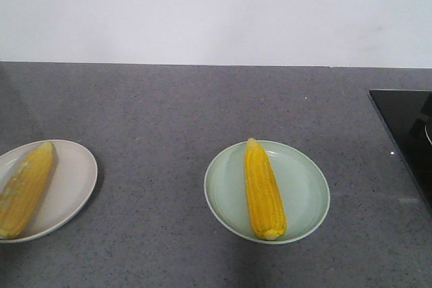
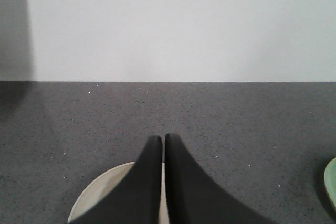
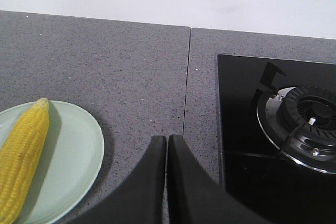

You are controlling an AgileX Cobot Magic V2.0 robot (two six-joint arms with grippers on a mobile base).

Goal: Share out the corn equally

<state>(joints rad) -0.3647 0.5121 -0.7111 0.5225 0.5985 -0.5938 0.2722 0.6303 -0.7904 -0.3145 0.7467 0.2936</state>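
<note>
On the grey bench [image 1: 169,112], one corn cob [image 1: 263,190] lies per plate, evenly shared, both hands [image 2: 163,140] [image 3: 167,140] closed and empty.

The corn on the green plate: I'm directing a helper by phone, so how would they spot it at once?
On the grey stone counter, left of the black glass cooktop, sit two round plates. Take the pale green plate, nearer the cooktop. Its corn lies lengthwise, pointed tip away from the robot, fully in view, unlike the cob on the cream plate at the left edge.
</note>
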